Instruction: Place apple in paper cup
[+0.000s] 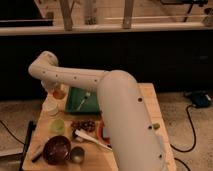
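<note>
**The drop over the paper cup**

I'm hovering the gripper (57, 89) at the far-left corner of the table (149, 100), just under the bend of the arm. The jaws are shut, too narrow to be holding the apple. The thing at the arm's tip is an orange see-through cup, so I'm not reading that as a hold on the apple, tho the arm is hiding most of the contact.

The paper cup (50, 107) is sitting right by the orange cup, a bit left & nearer. I can't see them touching.

Doing this step well, imo:
- I'm wanting the apple centred over the cup mouth before any release.
- Once I'm holding it, I'm planning to lower it until the fruit's underside is inside the rim, then open. A light cup is prob going to tip or skid if the apple is dropping from height or clipping the rim.
- I'm watching the green cup (57, 125) just near of the paper one; wrong target, and close enough to knock.
- The green tray (75, 102) is lying just right of the gripper, so I'm avoiding any swing that way.
</note>
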You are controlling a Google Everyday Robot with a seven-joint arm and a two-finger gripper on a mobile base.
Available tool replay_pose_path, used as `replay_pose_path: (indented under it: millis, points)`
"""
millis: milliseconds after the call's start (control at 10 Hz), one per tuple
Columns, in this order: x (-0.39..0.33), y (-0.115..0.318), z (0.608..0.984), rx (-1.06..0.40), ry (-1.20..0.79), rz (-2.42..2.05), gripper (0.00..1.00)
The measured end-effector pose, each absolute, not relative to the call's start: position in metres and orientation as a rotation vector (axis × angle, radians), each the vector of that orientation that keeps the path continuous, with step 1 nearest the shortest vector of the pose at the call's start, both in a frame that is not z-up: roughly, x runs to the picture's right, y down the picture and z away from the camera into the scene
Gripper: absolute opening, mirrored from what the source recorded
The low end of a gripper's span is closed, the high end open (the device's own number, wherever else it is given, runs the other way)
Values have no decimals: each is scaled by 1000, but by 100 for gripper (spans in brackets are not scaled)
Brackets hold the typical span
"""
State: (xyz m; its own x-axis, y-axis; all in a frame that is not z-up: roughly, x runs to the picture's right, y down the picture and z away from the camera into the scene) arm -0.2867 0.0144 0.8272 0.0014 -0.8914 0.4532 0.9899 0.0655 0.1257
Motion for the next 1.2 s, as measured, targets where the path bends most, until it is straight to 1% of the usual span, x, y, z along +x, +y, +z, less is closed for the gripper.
replay_pose_path:
  millis: [400, 800, 900, 1100, 1200]
  points:
    - [-296, 13, 813, -201, -543, -1539, 0]
    - [-313, 23, 797, -180, -608, -1607, 0]
    - [-315, 25, 795, -179, -617, -1620, 2]
    - [-323, 32, 788, -180, -643, -1650, 22]
    - [-326, 34, 786, -180, -649, -1659, 30]
